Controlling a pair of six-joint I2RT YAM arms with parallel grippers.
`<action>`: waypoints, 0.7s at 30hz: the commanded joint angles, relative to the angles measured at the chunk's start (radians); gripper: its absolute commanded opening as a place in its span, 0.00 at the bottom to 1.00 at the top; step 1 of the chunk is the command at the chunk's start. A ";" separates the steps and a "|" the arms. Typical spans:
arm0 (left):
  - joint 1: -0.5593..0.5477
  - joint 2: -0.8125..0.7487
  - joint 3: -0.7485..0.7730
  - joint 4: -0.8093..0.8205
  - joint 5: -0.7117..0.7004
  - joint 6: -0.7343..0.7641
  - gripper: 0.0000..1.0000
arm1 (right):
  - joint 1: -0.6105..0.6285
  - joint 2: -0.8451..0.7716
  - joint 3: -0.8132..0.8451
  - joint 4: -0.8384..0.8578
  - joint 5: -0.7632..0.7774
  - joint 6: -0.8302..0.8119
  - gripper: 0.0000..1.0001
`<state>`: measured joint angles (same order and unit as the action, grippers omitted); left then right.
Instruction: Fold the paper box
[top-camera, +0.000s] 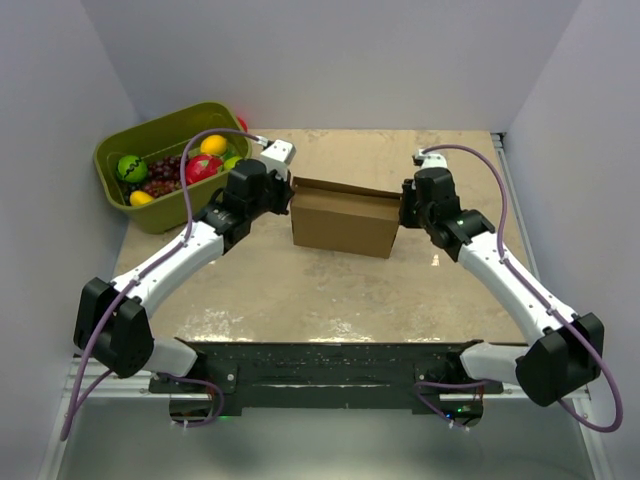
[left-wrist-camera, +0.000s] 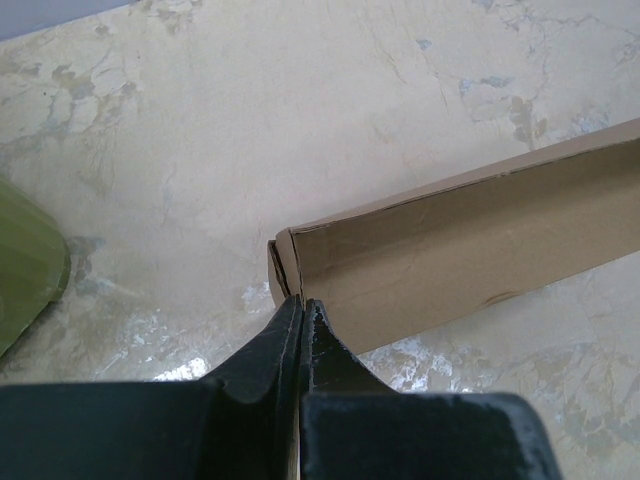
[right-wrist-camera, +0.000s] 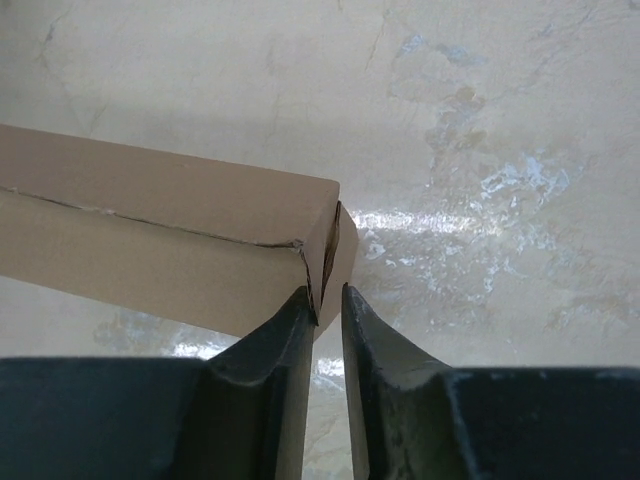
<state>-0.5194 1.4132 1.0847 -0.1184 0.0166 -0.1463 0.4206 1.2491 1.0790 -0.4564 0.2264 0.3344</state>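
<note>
Beige marbled tabletop (top-camera: 330, 290), grey walls on three sides. Both arm bases sit at the near edge, and each arm reaches in toward the middle.

Paper box (top-camera: 345, 225) is over mid-tabletop, a bit toward the far side. It's plain brown cardboard with its long side running left-right and the right end angled slightly nearer. It is held up above the tabletop, with one gripper at each end.

Left gripper (top-camera: 285, 195) is at the box's left end. In the left wrist view the fingers (left-wrist-camera: 270, 350) are pressed together, no gap visible. The folded end flap at the corner of the box (left-wrist-camera: 470, 250) runs straight into the tips, so it reads as pinching that flap edge.

Right gripper (top-camera: 403, 208) is at the box's right end. In the right wrist view the jaws stand slightly spread with a narrow slot between them. The end flap at the corner of the box (right-wrist-camera: 150, 230) meets the tip of the left-hand finger (right-wrist-camera: 285, 350). The slot below it is empty, so nothing is clamped. A crease line runs along the box's long face there.

Far left: olive-green plastic bin (top-camera: 175, 215) holding toy fruit: a green ball (top-camera: 131, 167), a red apple (top-camera: 203, 167), an orange (top-camera: 213, 144) and dark grapes (top-camera: 165, 175). The bin is apart from the box, with the left arm's wrist between them.
</note>
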 joint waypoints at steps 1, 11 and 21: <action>-0.025 0.067 -0.054 -0.242 0.026 -0.009 0.00 | 0.009 -0.010 0.047 -0.117 0.011 0.005 0.32; -0.024 0.067 -0.034 -0.260 0.011 0.001 0.00 | 0.010 -0.017 0.134 -0.108 0.022 -0.011 0.41; -0.025 0.066 -0.028 -0.256 0.023 0.002 0.00 | 0.009 -0.005 0.124 -0.058 0.042 -0.028 0.22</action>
<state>-0.5251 1.4147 1.0977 -0.1413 0.0025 -0.1459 0.4263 1.2488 1.1782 -0.5594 0.2455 0.3233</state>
